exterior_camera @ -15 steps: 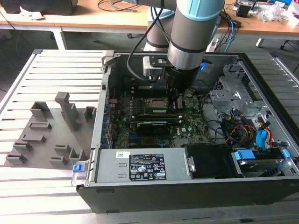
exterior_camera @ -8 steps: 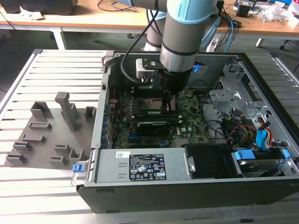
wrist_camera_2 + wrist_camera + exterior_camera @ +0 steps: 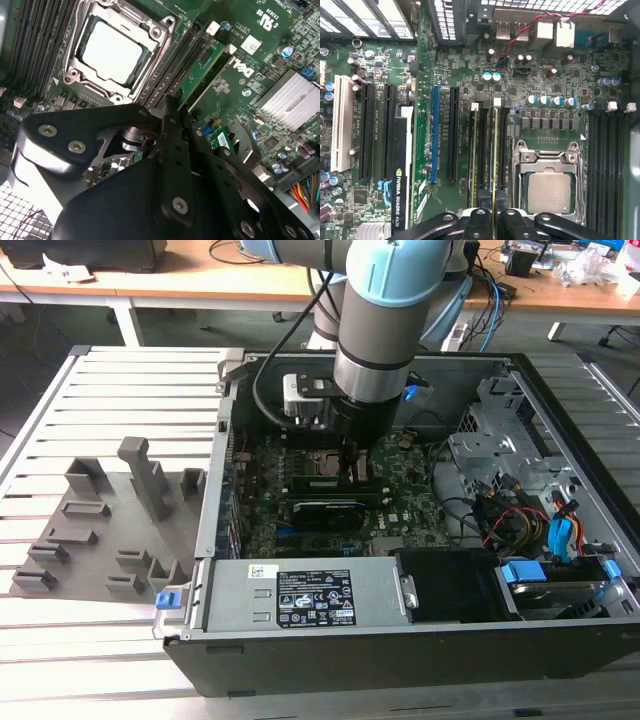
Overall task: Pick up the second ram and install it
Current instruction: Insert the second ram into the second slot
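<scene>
The gripper [image 3: 491, 217] points straight down into the open computer case [image 3: 560, 420], its black fingers [image 3: 172, 150] closed on the second ram [image 3: 494, 150], a thin green stick standing on edge in a memory slot just beside the processor socket [image 3: 548, 190]. The arm [image 3: 385, 330] stands upright over the motherboard [image 3: 395, 65]. White labels sit on the power supply [image 3: 310, 595]. The grey holder tray [image 3: 100, 530] lies on the slatted table, at the exterior view's left.

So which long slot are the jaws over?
The one with the second ram standing in it, beside the processor socket; the slots across the socket are bare.
</scene>
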`<state>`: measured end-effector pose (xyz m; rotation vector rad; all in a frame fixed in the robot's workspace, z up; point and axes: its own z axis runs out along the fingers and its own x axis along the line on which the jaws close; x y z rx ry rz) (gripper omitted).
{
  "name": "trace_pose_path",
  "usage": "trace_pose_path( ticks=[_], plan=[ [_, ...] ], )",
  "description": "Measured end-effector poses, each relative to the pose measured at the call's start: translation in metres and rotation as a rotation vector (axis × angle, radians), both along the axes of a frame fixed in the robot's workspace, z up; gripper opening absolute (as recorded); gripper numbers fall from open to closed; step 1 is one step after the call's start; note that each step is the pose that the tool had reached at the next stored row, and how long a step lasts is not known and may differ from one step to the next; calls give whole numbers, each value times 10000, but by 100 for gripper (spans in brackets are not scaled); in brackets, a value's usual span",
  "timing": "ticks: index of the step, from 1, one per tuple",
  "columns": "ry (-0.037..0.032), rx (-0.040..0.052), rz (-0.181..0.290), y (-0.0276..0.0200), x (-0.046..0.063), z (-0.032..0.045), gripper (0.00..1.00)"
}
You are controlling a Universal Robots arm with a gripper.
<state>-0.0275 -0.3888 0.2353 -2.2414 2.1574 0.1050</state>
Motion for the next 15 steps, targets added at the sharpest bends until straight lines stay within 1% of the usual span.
trace_pose_path(
  ticks=[3, 6, 10, 15],
  plan=[
    [0, 1, -75, 14, -7, -27, 14],
    [0, 1, -79, 17, -21, -49, 14],
    [0, 2, -79, 43, -21, -70, 14],
    [1, 1, -83, 44, -22, -88, 14]
  ],
)
